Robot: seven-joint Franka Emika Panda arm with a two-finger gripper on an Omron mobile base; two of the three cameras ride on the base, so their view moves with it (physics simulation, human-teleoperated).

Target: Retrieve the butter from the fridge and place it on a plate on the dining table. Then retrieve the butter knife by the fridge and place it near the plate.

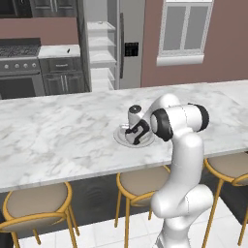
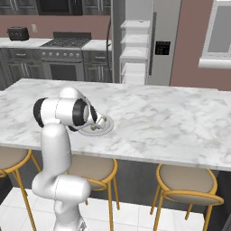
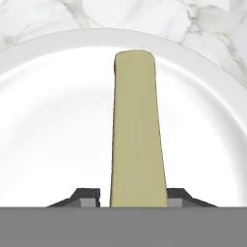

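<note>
The butter (image 3: pixel 135 135), a pale yellow-green stick, lies on the round light-grey plate (image 3: pixel 53 120), pointing away from the hand. My gripper (image 3: pixel 134 195) straddles its middle. The jaws are slightly parted, with a thin gap showing at the left fingertip (image 3: pixel 88 197). From the base, the gripper (image 1: pixel 134 136) reaches down onto the plate (image 1: pixel 119 137) on the dining table (image 1: pixel 58 131). The plate rim (image 2: pixel 108 125) also peeks out beside the hand. The fridge (image 1: pixel 130 34) stands open at the back. A tiny dark sliver (image 1: pixel 68 49) on the counter beside it may be the butter knife.
Tan stools on golden frames (image 1: pixel 34 206) line the table's near side. A stove (image 1: pixel 18 60) and dark drawers (image 1: pixel 62 72) stand left of the fridge. The open fridge door shows white shelves (image 1: pixel 101 48). A window (image 1: pixel 185 29) is at the back right.
</note>
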